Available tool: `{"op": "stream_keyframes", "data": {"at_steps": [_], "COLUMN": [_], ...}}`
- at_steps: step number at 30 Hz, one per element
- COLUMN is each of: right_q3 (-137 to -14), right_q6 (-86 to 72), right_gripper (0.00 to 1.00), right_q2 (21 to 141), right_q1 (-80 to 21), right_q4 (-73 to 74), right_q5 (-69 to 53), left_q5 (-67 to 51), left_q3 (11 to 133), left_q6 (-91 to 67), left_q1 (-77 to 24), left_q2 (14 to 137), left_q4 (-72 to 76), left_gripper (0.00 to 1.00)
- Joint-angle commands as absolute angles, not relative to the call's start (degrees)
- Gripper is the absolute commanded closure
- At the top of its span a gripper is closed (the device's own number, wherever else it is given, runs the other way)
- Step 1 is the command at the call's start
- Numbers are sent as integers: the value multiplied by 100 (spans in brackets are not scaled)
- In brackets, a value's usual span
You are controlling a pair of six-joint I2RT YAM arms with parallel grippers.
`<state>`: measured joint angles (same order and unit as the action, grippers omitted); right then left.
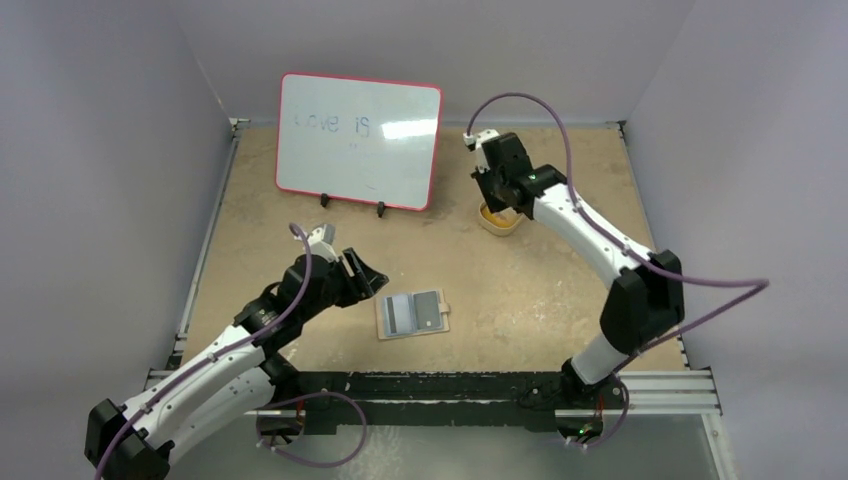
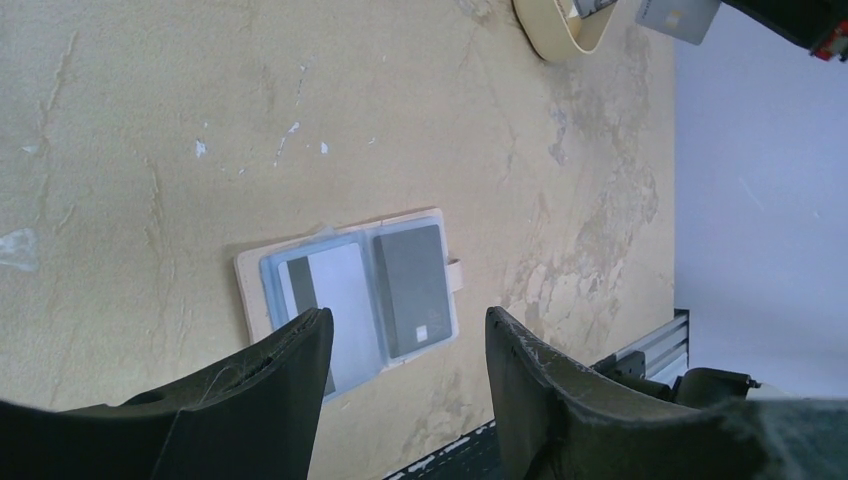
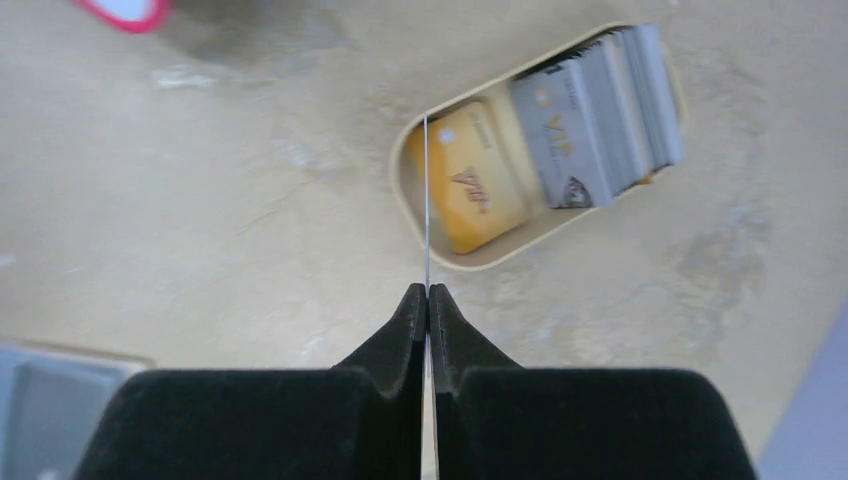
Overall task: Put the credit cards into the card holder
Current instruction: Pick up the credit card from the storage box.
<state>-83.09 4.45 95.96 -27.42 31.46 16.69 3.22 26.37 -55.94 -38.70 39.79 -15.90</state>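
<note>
Sandy, mottled tabletop (image 1: 560,290) fills the floor of a pale grey booth, with a red-rimmed whiteboard (image 1: 359,141) propped at the back left.

Low on the left, the left gripper (image 1: 362,276) hovers above the table with its jaws partly apart and gripping nothing. Its own wrist camera looks down between the two dark fingers (image 2: 290,385).

Just to its right, near the front edge, the card holder (image 1: 412,314) lies open and flat. The overhead view gives only grey patches inside it. The left wrist view shows the card holder (image 2: 350,295) under and just beyond the fingertips, apart from them, with two cards in its clear pockets. One is pale with a dark stripe (image 2: 335,300) and one is plain grey (image 2: 410,290).

Farther right and back, well apart from the holder, sits the tan oval dish (image 1: 498,220). The right gripper (image 1: 497,195) hangs directly over it.

From above, what the gripper holds cannot be made out. The right wrist view shows the right gripper (image 3: 427,290) pinched tight on a credit card (image 3: 427,200), seen edge-on as a thin line. Below it the dish (image 3: 400,200) holds a yellow card (image 3: 465,185) and a stack of grey cards (image 3: 600,110). The left wrist view catches that held card's grey face (image 2: 678,15) in the air beside the dish rim.
</note>
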Motion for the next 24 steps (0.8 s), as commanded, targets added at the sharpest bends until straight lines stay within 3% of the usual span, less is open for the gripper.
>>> {"op": "stream_keyframes", "data": {"at_steps": [1,8,14,17,24], "right_q3": [-7657,-5654,-4476,-3651,-2957], "right_q6": [-283,-2324,-3470,-4247,-5118], "right_gripper": [100,100,100,100,100], "right_q2": [8587,7181,6654,6491,6451], "right_q1": [-2760,-2874,-3224,-3372,-3445], "right_q4": [2317,-572,-1990,-3417,-4957], "right_q5": [24,-3488,-4065,-4460,-4919], "left_q5": [179,-273,-623,-973,-1233], "left_q3": [2960,2957,3050,3096,2928], "left_q6": [-5740,-6213,-6154,-6058,-6184], "left_q1": [-3885,-3885,-3883,-3885,-3886], "left_q2": [4018,3925,4004,4112,4302], "left_q4": [-1216,-321,159,492,1183], "left_gripper": [43,43,43,44,45]}}
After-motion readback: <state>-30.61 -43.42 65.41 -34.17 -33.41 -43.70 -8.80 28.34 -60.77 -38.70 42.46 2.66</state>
